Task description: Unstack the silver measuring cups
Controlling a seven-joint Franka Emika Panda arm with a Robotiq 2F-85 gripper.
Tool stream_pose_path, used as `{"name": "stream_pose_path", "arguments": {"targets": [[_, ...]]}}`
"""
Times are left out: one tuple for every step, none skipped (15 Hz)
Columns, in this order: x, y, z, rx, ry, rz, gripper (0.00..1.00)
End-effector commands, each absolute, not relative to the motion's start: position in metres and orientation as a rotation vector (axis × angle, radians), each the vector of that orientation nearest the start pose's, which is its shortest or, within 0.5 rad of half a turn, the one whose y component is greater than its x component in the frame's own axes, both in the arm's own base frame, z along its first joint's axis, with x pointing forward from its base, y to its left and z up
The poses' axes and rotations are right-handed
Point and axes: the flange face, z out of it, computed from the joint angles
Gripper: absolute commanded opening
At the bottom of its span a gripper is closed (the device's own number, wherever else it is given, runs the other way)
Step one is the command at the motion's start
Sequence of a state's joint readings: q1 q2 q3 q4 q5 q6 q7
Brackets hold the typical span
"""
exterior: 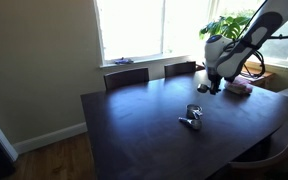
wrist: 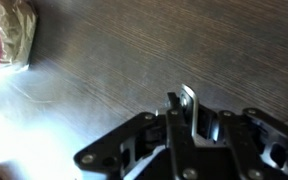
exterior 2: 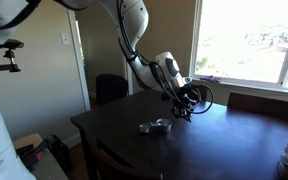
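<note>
On my feed, the dark brown wooden table (wrist: 134,40) shows fine streaky grain, washed pale where glare hits it. The small shiny silver metal measuring cups (exterior: 192,118) glint bright against it. The flat silver handle (wrist: 190,100) pinched in my black metal pincer (wrist: 184,115) gleams white, and the crinkly clear plastic bag (wrist: 9,35) reads pinkish and cream.

Shiny silver cups (exterior: 192,119) lie in a small cluster near the middle of the table (exterior: 134,135), too tiny to tell whether they are nested or side by side. One more cup (wrist: 189,103) shows its flat, bright handle, pinched in the claw (wrist: 187,112) above the table.
</note>
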State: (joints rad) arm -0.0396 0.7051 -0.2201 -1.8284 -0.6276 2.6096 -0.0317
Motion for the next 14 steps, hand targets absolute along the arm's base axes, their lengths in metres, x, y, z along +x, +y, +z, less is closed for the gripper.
{"name": "stream_pose_path", "arguments": {"targets": [[0.645, -0.159, 0.136, -3.600, -0.405, -0.011, 0.03], [0.649, -0.161, 0.126, -3.616, -0.342, -0.008, 0.04], [0.652, -0.163, 0.118, -3.627, -0.298, -0.002, 0.04], [0.655, -0.166, 0.109, -3.638, -0.257, 0.009, 0.04], [0.658, -0.168, 0.102, -3.647, -0.224, 0.016, 0.03], [0.660, -0.170, 0.094, -3.657, -0.191, 0.024, 0.03], [0.662, -0.172, 0.088, -3.662, -0.166, 0.033, 0.03], [0.664, -0.174, 0.082, -3.667, -0.141, 0.038, 0.03], [0.665, -0.176, 0.076, -3.669, -0.124, 0.052, 0.03], [0.666, -0.177, 0.072, -3.671, -0.111, 0.062, 0.03], [0.667, -0.177, 0.067, -3.668, -0.105, 0.082, 0.03], [0.668, -0.177, 0.063, -3.664, -0.101, 0.106, 0.03], [0.668, -0.176, 0.060, -3.661, -0.093, 0.129, 0.03], [0.669, -0.176, 0.057, -3.657, -0.094, 0.154, 0.03]]}}
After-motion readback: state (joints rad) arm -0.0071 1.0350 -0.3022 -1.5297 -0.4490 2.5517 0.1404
